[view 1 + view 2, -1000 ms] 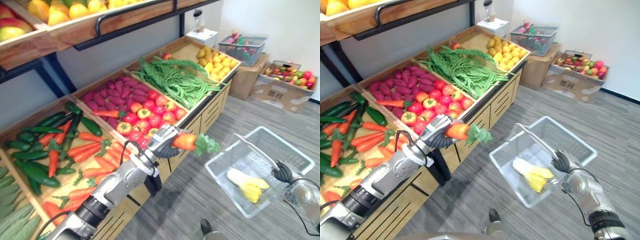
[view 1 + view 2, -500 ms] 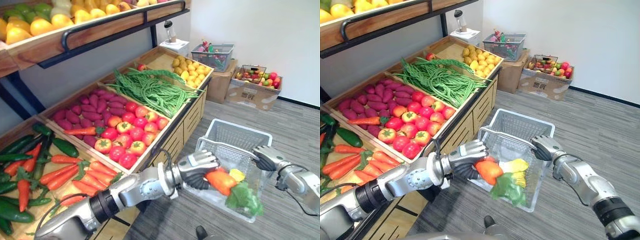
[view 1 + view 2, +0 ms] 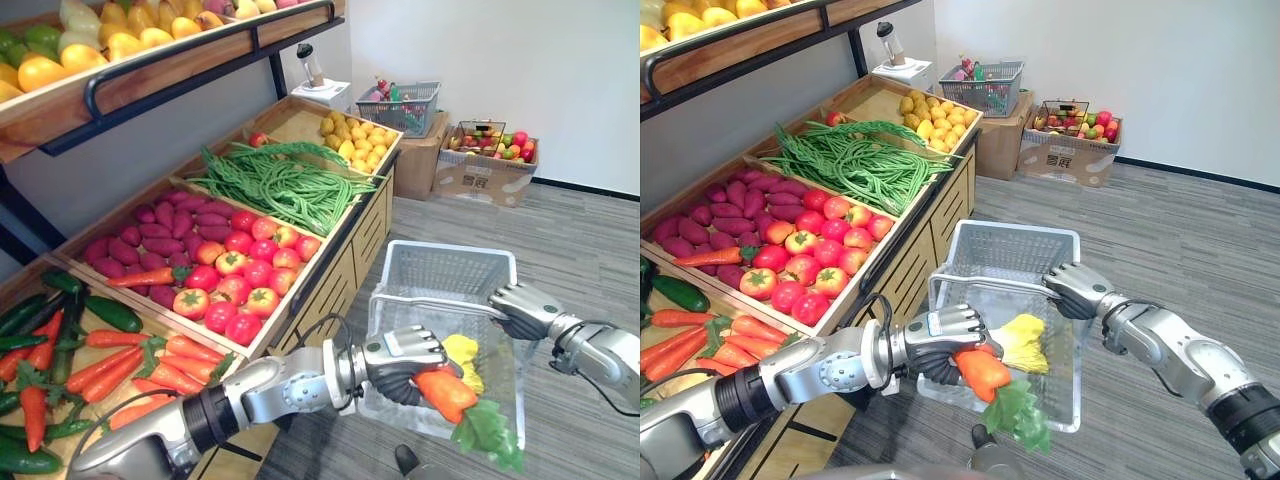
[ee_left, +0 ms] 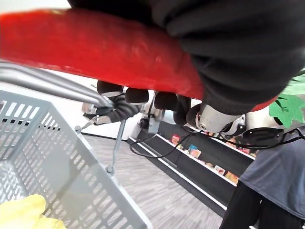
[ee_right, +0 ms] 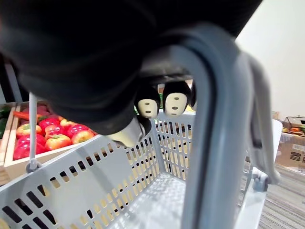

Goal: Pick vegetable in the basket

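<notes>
My left hand (image 3: 400, 360) is shut on an orange carrot (image 3: 445, 392) with green leaves, holding it low over the near end of the grey plastic basket (image 3: 450, 265). The leaves hang over the basket's near rim. A yellow-and-white leafy vegetable (image 3: 1020, 340) lies inside the basket, right beside the carrot. My right hand (image 3: 1075, 290) is curled round the basket's handle (image 3: 985, 283) and holds the basket above the floor. In the left wrist view the carrot (image 4: 95, 47) sits against my palm, above the basket wall (image 4: 47, 133). The right wrist view has the handle (image 5: 209, 119) under my fingers (image 5: 171, 102).
A wooden produce stand runs along my left with carrots (image 3: 150, 360), tomatoes (image 3: 235, 285), green beans (image 3: 280, 180) and yellow fruit (image 3: 355, 140). A cardboard box of fruit (image 3: 485, 160) and a small basket (image 3: 400, 100) stand by the far wall. A person (image 4: 271, 181) stands nearby.
My left hand has carried the carrot from beside the stand over to the basket and lowered it to the leafy vegetable. The right hand keeps its hold on the handle. The camera has shifted.
</notes>
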Controlling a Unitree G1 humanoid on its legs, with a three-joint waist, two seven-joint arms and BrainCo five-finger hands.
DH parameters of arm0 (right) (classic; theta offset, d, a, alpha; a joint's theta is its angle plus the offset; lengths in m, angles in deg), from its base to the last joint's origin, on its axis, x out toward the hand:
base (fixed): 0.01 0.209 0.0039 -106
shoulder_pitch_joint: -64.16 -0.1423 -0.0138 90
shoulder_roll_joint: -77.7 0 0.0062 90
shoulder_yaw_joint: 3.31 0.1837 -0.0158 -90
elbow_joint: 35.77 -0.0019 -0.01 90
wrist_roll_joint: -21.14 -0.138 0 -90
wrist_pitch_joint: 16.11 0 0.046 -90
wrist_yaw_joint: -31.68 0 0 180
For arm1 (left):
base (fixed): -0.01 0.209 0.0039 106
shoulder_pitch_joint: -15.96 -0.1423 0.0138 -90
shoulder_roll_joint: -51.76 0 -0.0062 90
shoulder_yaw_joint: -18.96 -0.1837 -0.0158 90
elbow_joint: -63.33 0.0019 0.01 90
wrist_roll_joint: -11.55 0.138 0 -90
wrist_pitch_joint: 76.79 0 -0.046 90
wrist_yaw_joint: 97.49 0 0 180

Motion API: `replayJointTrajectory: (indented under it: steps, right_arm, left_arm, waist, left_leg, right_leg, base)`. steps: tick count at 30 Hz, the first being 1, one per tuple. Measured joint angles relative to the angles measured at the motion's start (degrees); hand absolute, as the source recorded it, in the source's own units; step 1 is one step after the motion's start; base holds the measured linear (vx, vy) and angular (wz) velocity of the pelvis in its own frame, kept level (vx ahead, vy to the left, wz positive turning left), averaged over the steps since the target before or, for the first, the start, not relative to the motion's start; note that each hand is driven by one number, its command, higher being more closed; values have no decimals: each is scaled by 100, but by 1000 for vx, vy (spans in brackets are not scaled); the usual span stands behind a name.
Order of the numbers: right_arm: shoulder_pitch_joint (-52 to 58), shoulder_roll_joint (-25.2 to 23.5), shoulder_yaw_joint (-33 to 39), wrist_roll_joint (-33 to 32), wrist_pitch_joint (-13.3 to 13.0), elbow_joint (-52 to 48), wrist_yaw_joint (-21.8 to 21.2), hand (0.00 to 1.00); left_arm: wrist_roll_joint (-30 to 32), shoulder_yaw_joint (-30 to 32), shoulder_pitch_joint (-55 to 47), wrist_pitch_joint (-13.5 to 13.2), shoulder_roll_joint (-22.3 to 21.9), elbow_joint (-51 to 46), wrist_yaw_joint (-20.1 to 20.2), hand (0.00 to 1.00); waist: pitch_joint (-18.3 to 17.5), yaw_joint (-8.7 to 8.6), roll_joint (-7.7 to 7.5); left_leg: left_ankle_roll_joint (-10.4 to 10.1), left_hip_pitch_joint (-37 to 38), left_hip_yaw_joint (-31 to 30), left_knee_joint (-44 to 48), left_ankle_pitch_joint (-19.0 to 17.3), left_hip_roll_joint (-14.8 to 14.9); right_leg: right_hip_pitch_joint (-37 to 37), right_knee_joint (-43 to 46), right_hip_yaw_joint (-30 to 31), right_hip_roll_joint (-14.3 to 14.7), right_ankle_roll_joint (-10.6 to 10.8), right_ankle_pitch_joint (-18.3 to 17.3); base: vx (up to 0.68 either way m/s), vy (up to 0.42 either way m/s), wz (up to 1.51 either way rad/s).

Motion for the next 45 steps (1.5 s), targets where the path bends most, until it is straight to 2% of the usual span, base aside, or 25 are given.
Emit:
replayJointTrajectory:
  steps: [11,17,25,32,38,39,45]
  right_arm:
    - [34,9,-34,-222,-93,-301,-242,100]
    - [36,9,-34,-315,-101,-486,-263,100]
    - [36,-16,-40,-534,-98,-555,-427,100]
    - [33,-283,-254,-539,-44,-537,-501,100]
    - [20,-495,-255,-572,-24,-407,-503,100]
    - [19,-509,-269,-663,-12,-399,-507,100]
    - [1,-574,-276,-757,71,-399,-507,100]
  left_arm:
    - [225,-111,1,7,-276,597,10,100]
    - [446,-3,2,43,-401,1175,11,100]
    - [1126,654,13,451,-1105,2582,-203,100]
    - [1549,762,75,639,-1485,3381,-427,100]
    - [1756,757,193,653,-1648,3878,-451,100]
    - [1772,746,194,655,-1662,3947,-452,0]
    - [1984,715,207,724,-1801,4231,-456,0]
  waist:
    - [103,-35,-37]
    - [231,-128,-59]
    - [277,-131,-57]
    - [342,-153,-103]
    - [347,-164,-111]
    - [347,-168,-112]
    - [359,-201,-131]
  left_leg:
    - [12,-8,106,344,-206,154]
    - [-4,-6,110,351,-218,152]
    - [37,-39,104,343,-193,150]
    - [83,-153,28,354,-178,145]
    - [88,-176,-40,358,-176,133]
    - [88,-176,-39,357,-176,130]
    - [88,-190,-9,349,-177,112]
  right_leg:
    - [-18,12,100,44,1,0]
    - [-18,23,108,43,1,0]
    - [-60,29,120,52,2,-1]
    - [-124,17,65,15,2,-1]
    - [-125,-4,26,-15,3,-2]
    - [-136,-8,35,-14,3,-1]
    - [-187,-7,75,-14,4,0]
  base:
    - [14,41,-5]
    - [15,37,0]
    - [15,37,-1]
    - [16,37,5]
    - [20,42,4]
    - [16,37,-4]
    - [15,31,-3]
